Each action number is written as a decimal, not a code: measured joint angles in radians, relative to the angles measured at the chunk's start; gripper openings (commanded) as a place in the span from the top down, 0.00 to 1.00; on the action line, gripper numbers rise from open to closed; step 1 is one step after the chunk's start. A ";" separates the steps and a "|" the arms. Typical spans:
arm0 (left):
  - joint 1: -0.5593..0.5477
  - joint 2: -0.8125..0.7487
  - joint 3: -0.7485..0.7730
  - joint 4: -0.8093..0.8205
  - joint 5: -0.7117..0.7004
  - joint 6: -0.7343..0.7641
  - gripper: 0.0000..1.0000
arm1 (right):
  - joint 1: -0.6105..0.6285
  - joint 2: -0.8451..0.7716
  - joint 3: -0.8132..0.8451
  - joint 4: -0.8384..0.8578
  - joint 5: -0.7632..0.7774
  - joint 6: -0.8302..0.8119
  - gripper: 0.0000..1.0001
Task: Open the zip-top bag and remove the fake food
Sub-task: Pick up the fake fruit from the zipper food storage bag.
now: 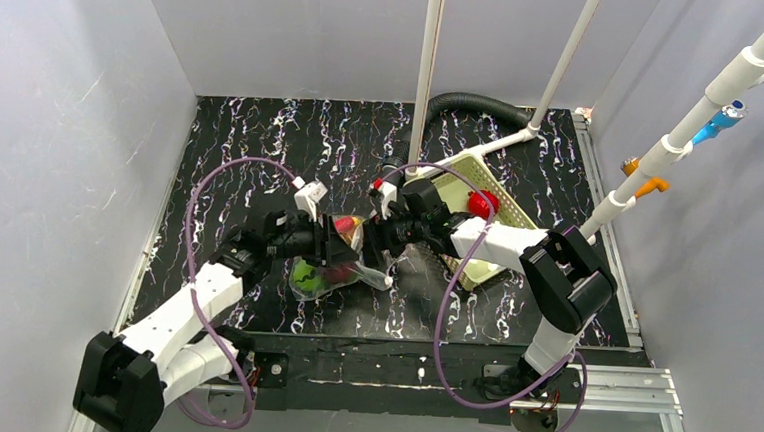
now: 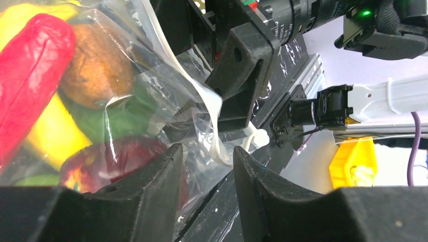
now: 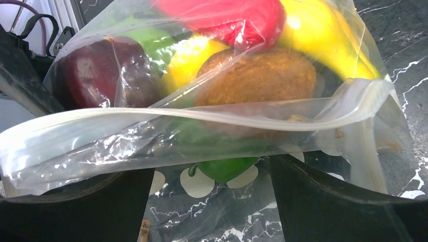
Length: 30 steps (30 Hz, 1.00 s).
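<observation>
Top view, frame centre: the zip-top bag point(image 1: 340, 271), fake food point(image 3: 252, 75) inside, rests on the table between the 2 arms; my left gripper point(image 2: 206, 154) is partly open, holding nothing, my right gripper point(image 3: 207, 170) gapes wide, the zip strip point(image 3: 202, 118) lying crosswise just beyond its fingertips.

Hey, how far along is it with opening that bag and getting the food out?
Done: the zip-top bag has been brought between both arms. In hand: the left tool is partly open, holding nothing, by the zip strip, while the right tool sits open under the bag's top. Left: no opening shows in the strip, and the fake food is inside the bag.
</observation>
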 measured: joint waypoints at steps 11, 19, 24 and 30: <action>0.000 -0.196 0.083 -0.262 -0.262 0.077 0.28 | 0.000 0.021 0.019 0.002 0.007 0.029 0.09; 0.001 -0.025 0.067 -0.314 -0.413 0.070 0.47 | 0.015 0.022 0.035 -0.017 0.018 0.025 0.02; 0.002 -0.025 0.043 -0.308 -0.441 0.053 0.55 | 0.074 0.044 0.092 -0.080 0.083 -0.016 0.02; 0.004 -0.025 0.041 -0.308 -0.445 0.049 0.61 | 0.101 0.072 0.135 -0.131 0.214 -0.062 0.21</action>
